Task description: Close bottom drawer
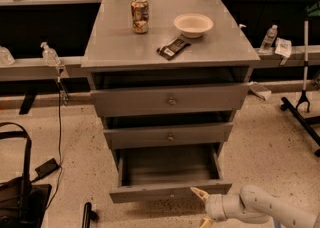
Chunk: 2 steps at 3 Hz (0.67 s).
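Three grey drawers are standing ajar. The bottom drawer (167, 191), low at the cabinet's foot, is sticking out farthest, so the whole push is, by my judgement, remaining. Its tray is showing nothing inside. On the bench (110, 47) a can (139, 15), a dark wrapper (173, 48) and an empty-looking bowl (193, 24) are sitting. By the drawer front's right end, the hand (201, 207) is hovering with fingers spread, gripping nothing.

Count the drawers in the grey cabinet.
3: top drawer, middle drawer, and bottom drawer, pulled out. The hand is low, before the bottom drawer's right end.
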### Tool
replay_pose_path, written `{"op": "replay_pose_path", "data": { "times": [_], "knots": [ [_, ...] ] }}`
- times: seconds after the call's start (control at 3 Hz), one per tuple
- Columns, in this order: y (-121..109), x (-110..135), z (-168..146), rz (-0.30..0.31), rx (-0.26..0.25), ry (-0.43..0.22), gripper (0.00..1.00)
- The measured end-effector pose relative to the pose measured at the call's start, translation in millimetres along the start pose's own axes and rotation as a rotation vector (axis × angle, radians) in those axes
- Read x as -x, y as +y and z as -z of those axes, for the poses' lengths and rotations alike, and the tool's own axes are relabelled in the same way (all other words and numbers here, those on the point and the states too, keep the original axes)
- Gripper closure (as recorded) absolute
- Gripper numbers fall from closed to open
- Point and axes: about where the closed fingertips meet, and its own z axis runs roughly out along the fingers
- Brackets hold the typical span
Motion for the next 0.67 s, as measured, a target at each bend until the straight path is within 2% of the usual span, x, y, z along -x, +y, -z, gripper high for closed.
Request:
{"op": "replay_pose_path", "data": {
  "times": [0.33, 0.67],
  "knots": [
    [0, 1, 0, 0.000, -0.002, -0.001, 0.00],
    [-2, -11, -7, 0.013, 0.012, 0.051, 0.11]
  ]
}}
